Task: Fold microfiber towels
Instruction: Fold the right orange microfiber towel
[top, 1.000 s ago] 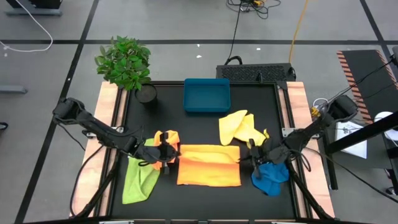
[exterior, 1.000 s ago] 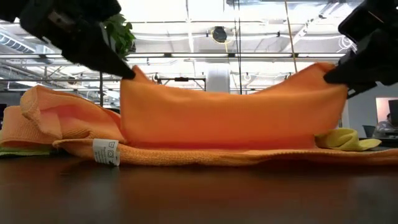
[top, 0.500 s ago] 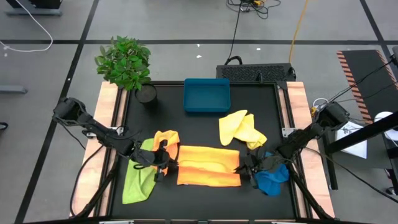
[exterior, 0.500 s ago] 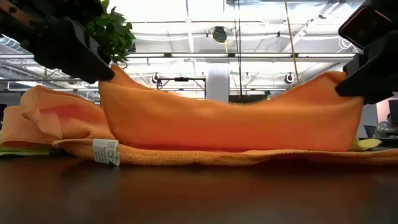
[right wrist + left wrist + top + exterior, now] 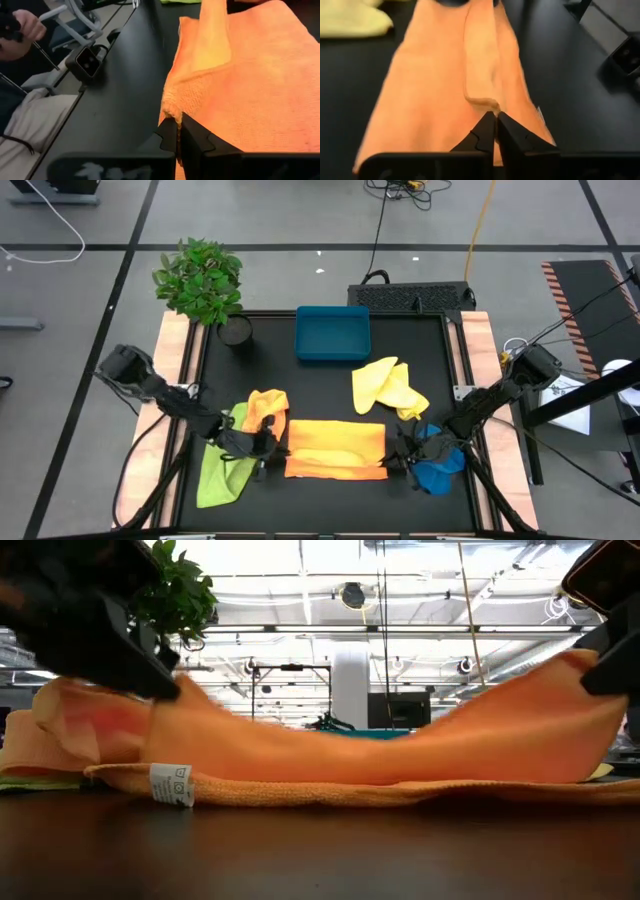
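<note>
Two dark, slender jointed arms, left arm (image 5: 160, 392) and right arm (image 5: 500, 392), trail black cables and end in tapered black fingers (image 5: 512, 136)

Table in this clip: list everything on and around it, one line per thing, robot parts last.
Golden towel: one, front centre, being folded.
Orange towel: one, bunched at its left.
Lime towel: one, front left.
Pale yellow towel: one, right of centre.
Blue towel: one, front right.
Tray: one, teal, back centre.
Potted plant: one, green, back left corner.
Left end effector: pinching golden towel's left edge.
Right end effector: shut on its right edge.
</note>
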